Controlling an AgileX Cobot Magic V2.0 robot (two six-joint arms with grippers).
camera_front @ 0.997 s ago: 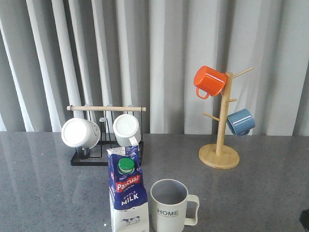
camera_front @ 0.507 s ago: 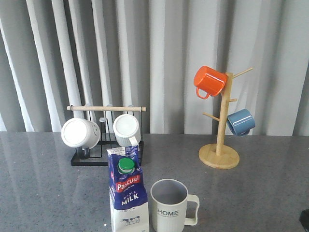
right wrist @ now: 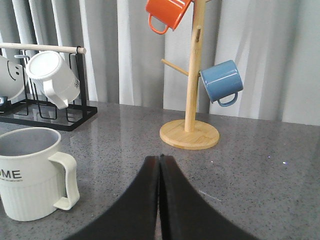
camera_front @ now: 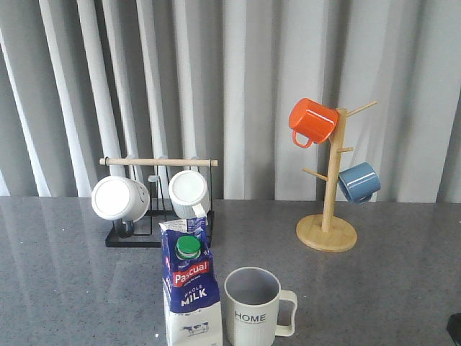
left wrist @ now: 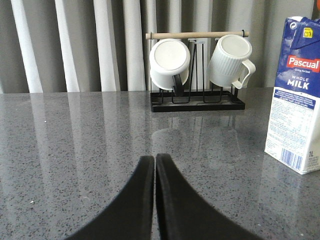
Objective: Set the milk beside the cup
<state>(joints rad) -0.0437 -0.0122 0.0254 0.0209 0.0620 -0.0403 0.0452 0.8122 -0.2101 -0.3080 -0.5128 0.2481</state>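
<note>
The milk (camera_front: 189, 292) is a blue and white carton with a green cap; it stands upright near the table's front edge and also shows in the left wrist view (left wrist: 297, 95). Just right of it stands the cup (camera_front: 254, 308), a pale smooth mug marked "HOME" with its handle to the right; a small gap separates them. The right wrist view shows the cup (right wrist: 31, 172) too. My left gripper (left wrist: 154, 159) is shut and empty, low over bare table left of the milk. Empty as well, my right gripper (right wrist: 160, 159) is shut, right of the cup.
A black rack (camera_front: 158, 234) with a wooden bar holds two white mugs (camera_front: 119, 198) (camera_front: 189, 192) behind the milk. A wooden mug tree (camera_front: 328, 232) at the back right carries an orange mug (camera_front: 312, 121) and a blue mug (camera_front: 359, 182). Grey curtains hang behind the table.
</note>
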